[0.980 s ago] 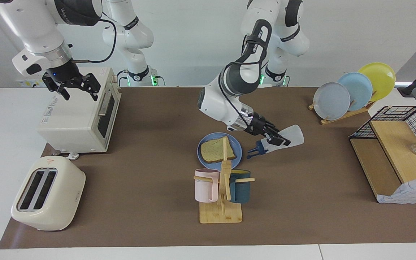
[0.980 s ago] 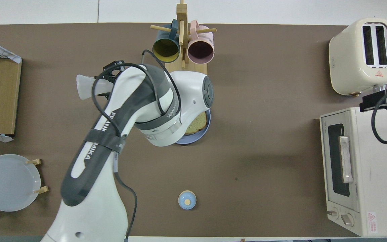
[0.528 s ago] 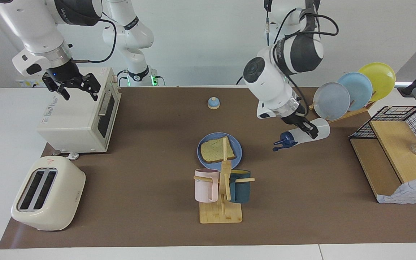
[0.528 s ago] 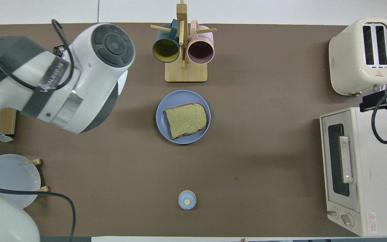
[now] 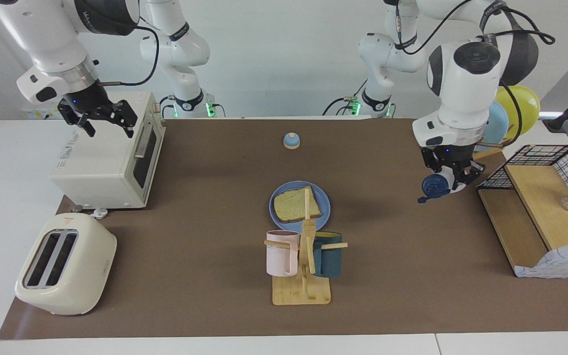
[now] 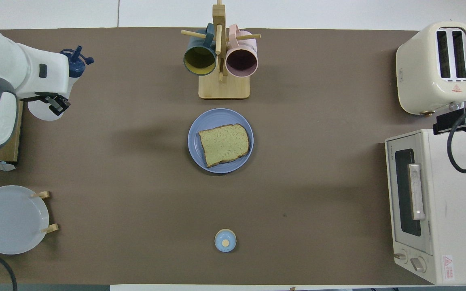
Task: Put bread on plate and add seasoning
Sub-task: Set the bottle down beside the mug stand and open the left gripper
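Facing view first: the brown table mat (image 5: 205,207) fills most of what I can see, with the big cream oven (image 5: 109,153) at the right arm's end and the slotted toaster (image 5: 64,264) farther from the robots than it. At the left arm's end stand a wooden shelf with a black wire basket (image 5: 543,197) and, nearer the robots, a rack of upright plates (image 5: 515,111) — half hidden by the left arm's wrist. The right gripper (image 5: 99,121) hangs over the top of the oven with its jaws spread wide and nothing in them; that arm waits. The left gripper (image 5: 454,177) is up in the air over the mat just beside the shelf, clamped shut on the seasoning (image 5: 437,185), which lies tilted with its navy cap pointing away from the robots and its flip lid hanging open; from overhead the wrist covers most of the bottle's pale body. In the middle of the mat sits the plate (image 6: 196,133) with the bread (image 6: 224,144) flat on it, well apart from the held bottle. Farther from the robots than the plate, and just beside it, is the mug tree (image 6: 221,60) with a pink and a dark teal mug — in the facing view its wooden post cuts across the bread. Nearer the robots than the plate, well apart, is a small blue bell (image 5: 291,141).
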Robot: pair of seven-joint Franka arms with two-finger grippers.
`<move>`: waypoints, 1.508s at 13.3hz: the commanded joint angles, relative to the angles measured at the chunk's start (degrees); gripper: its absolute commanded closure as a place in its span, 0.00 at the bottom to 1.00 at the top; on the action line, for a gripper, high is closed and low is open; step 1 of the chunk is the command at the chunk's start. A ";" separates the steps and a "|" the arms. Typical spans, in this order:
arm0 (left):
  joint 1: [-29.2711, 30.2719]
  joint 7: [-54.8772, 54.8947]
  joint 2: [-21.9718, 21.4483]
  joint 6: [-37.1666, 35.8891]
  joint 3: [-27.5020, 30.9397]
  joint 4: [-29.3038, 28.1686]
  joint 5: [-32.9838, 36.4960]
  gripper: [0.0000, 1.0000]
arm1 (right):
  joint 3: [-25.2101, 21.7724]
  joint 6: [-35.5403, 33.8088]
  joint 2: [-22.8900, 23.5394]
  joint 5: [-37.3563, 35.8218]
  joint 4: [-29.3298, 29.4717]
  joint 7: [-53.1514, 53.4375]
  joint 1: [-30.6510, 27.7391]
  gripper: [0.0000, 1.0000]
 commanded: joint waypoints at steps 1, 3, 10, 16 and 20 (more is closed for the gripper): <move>1.26 -5.36 -6.83 10.85 -0.79 -11.44 -3.51 1.00 | -0.10 0.85 -0.53 0.84 -0.94 -0.31 -0.25 0.00; 1.26 -11.42 -9.64 21.03 -0.88 -18.38 -4.40 1.00 | -0.10 0.85 -0.53 0.84 -0.94 -0.31 -0.34 0.00; -1.10 -33.84 -8.97 62.18 -0.97 -36.08 -6.07 1.00 | -0.10 0.85 -0.53 0.84 -0.94 -0.31 -0.25 0.00; -2.60 -42.74 5.27 85.31 -0.96 -35.64 -6.07 1.00 | -0.10 0.85 -0.53 0.84 -0.94 -0.31 -0.25 0.00; -1.99 -42.83 10.64 90.77 -0.88 -33.97 -6.16 1.00 | -0.10 0.85 -0.53 0.84 -0.94 -0.31 -0.25 0.00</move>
